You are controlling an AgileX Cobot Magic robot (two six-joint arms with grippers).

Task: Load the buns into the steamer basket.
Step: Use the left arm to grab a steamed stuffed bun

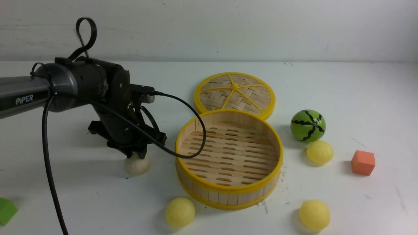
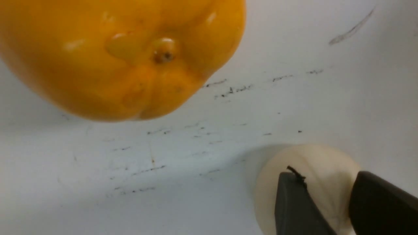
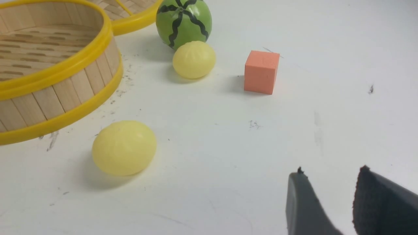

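Note:
The steamer basket (image 1: pixel 228 191) stands mid-table with nothing in it; its wall also shows in the right wrist view (image 3: pixel 58 98). An off-white bun (image 1: pixel 137 164) lies on the table to its left. My left gripper (image 1: pixel 138 156) is down on top of that bun (image 2: pixel 310 156), its jaws apart and its fingertips (image 2: pixel 294 195) over the bun. Three pale yellow buns lie on the table: one in front of the basket (image 1: pixel 180 212), one at the front right (image 1: pixel 314 214) (image 3: pixel 124 147), one by the watermelon ball (image 1: pixel 320 152) (image 3: pixel 194 59). My right gripper (image 3: pixel 331 171) is open above bare table.
The woven lid (image 1: pixel 234 93) lies flat behind the basket. A green striped watermelon ball (image 1: pixel 308 125) and an orange cube (image 1: pixel 363 162) sit to the right. A green block (image 1: pixel 6 210) is at the front left edge. A glossy orange fruit (image 2: pixel 120 55) lies close to my left gripper.

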